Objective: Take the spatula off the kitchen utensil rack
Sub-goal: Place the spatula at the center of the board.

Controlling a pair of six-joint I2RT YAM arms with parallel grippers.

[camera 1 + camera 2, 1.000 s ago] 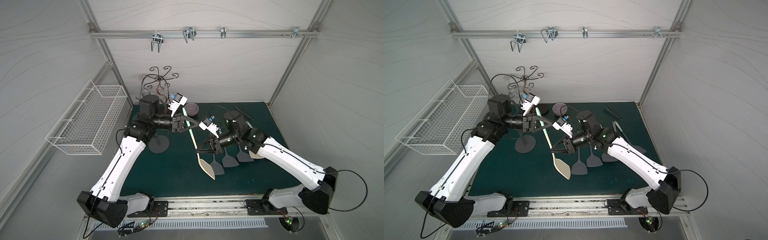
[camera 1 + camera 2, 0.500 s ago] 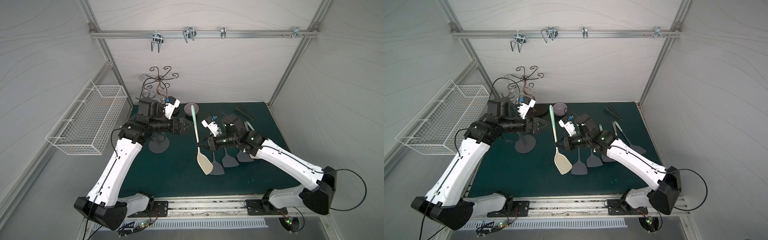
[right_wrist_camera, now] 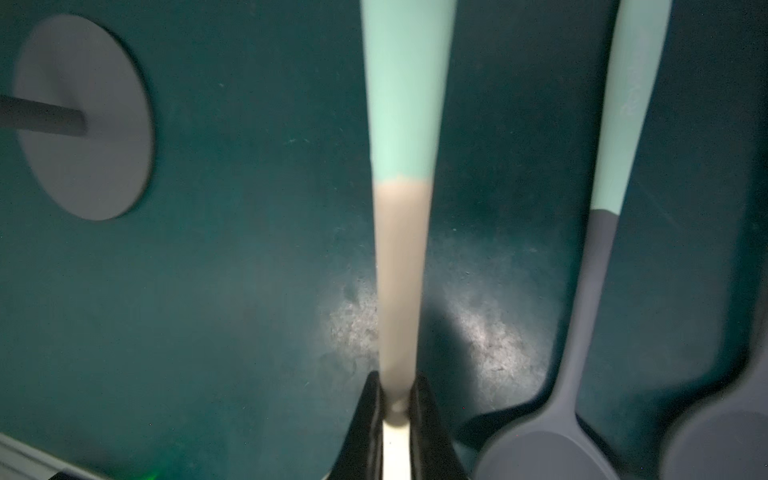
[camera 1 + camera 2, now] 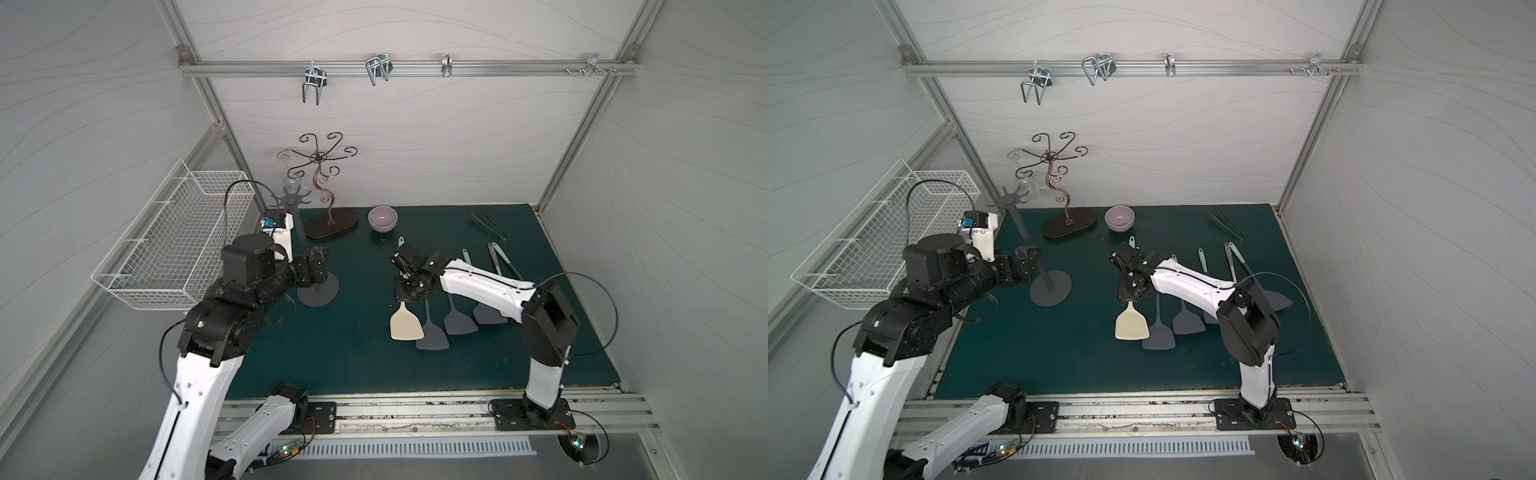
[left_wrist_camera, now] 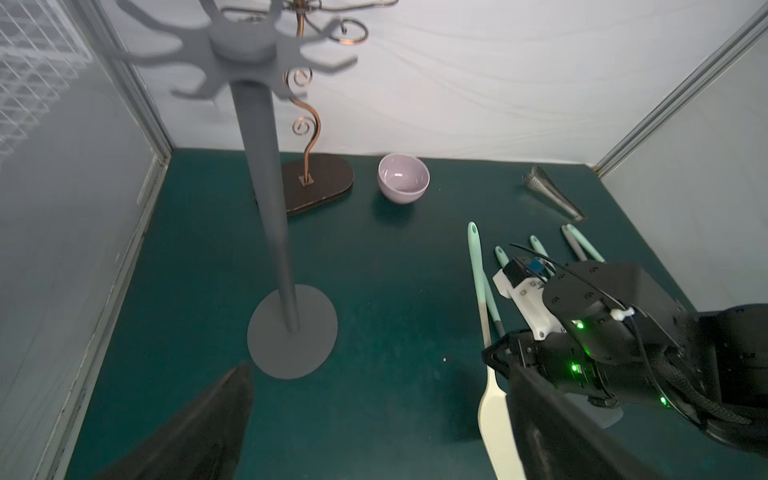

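Now the left hand (image 4: 319, 267) has let go, spread wide beside the kitchen utensil rack (image 4: 322, 293). The right hand (image 4: 409, 292) pinches the spatula (image 4: 406, 323), down by the tabletop (image 4: 332, 353), off the rack.

I can't see the tips of the right gripper (image 3: 397, 409) in both top views | spatula (image 3: 401, 249) blade cropped at right wrist | kitchen utensil rack (image 5: 266, 187) hub blurred

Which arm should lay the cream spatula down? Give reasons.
Right. Its fingers are shut on the cream spatula, low beside the grey spatulas; the left fingers stand open, empty, by the kitchen utensil rack.
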